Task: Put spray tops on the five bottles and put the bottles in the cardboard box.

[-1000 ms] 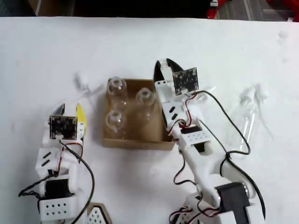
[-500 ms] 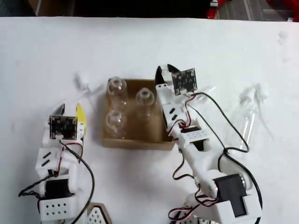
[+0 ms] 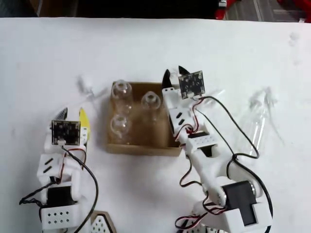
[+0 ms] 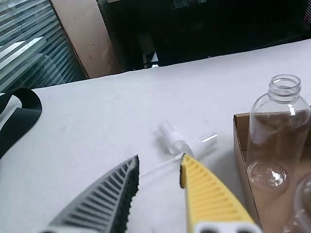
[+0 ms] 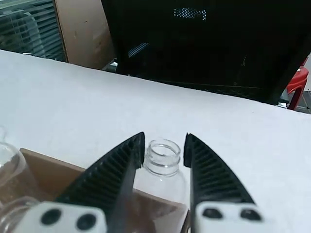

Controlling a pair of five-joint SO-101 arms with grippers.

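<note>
Standing upright in the cardboard box [image 3: 141, 149] in the middle of the white desk [image 3: 48, 48] are three clear bottles, all with open necks: one in the far left corner [image 3: 121, 92], one nearer the middle [image 3: 150, 102], and one at the near left [image 3: 119, 125].

The right end effector [image 3: 174, 73] sits over the box's far right corner with its black fingers apart. From its own wrist view, the end effector [image 5: 164, 138] frames the open neck of a fourth bottle [image 5: 163, 165], one finger on each side. I cannot tell whether the fingers touch the neck, nor whether this bottle stands inside the box's wall or just beyond it.

The left end effector [image 3: 73, 111] rests to the left of the box, its grey and yellow fingers parted and holding nothing. A loose spray top [image 3: 85, 87] lies on the desk just past its fingertips, near the box's far left corner. The left wrist view shows that spray top [image 4: 182, 141] on its side, with its thin tube running back toward the grey finger.

Well to the right of the right arm, another bottle [image 3: 255, 128] lies flat on the desk with a second spray top [image 3: 265, 97] at its far end. Whether that one is fitted is unclear.
</note>
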